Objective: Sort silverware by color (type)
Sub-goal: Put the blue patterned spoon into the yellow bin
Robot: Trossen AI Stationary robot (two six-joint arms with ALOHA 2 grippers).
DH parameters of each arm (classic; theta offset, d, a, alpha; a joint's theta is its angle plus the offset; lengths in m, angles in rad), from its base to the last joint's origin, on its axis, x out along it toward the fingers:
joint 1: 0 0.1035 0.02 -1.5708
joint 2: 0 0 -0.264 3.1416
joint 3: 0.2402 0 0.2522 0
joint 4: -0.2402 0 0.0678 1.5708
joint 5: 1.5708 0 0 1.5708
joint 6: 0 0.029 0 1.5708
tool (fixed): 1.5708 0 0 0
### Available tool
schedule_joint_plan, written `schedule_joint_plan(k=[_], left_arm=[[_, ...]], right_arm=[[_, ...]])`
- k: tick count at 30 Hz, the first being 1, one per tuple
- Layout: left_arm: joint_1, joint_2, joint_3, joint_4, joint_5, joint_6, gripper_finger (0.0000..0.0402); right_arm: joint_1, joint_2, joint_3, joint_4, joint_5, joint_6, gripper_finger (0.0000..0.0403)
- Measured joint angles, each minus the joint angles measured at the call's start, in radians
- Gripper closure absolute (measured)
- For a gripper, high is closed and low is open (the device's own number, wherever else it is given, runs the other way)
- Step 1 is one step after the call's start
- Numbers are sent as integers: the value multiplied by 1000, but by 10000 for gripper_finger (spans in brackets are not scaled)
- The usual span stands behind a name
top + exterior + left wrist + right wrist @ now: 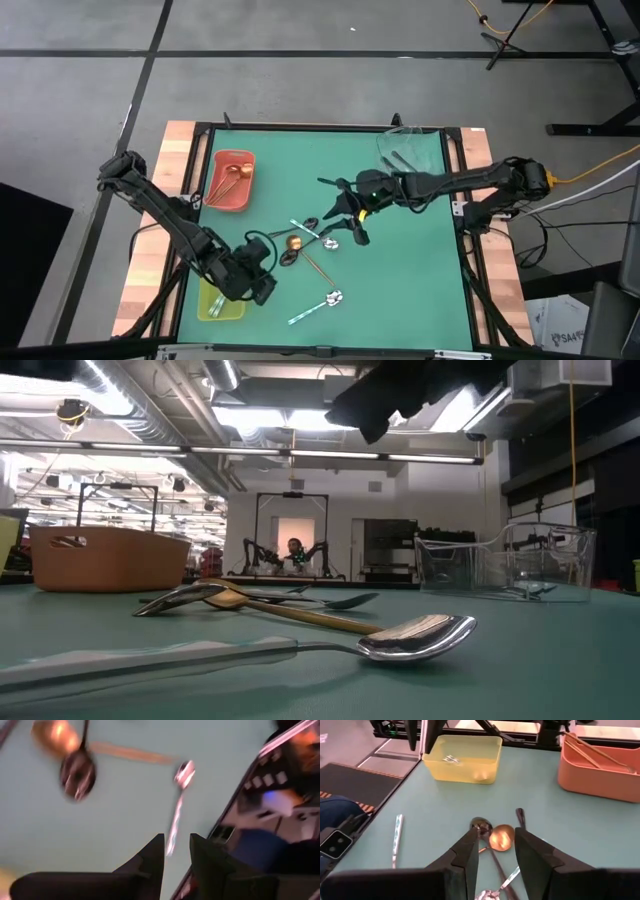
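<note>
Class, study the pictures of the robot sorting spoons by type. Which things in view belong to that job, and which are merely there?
Part of the job:
copper spoon
mint-handled spoon
dark spoon
spoons in the red tray
left hand
right hand
red tray
yellow tray
clear tray

Merely there:
green table mat

Three trays are seen: one red, one yellow-green, one clear. Two mint-handled spoons are counted on the table.
</note>
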Motion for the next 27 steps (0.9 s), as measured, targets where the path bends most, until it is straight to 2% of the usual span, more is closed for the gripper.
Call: schedule_joint_plan(k=[9, 15, 20, 27], left_arm=[[0, 0, 0, 55, -162, 144, 315], [0, 0, 0, 54, -197, 209, 315], [0, 1, 0, 54, -236, 266, 315], [0, 1, 0, 52, -251, 294, 315]], right_arm=[[61, 0, 0, -4, 8, -1, 288], [72, 0, 0, -4, 31, 22, 288], [71, 14, 0, -4, 129, 117, 288], [71, 110, 0, -10, 157, 211, 288]])
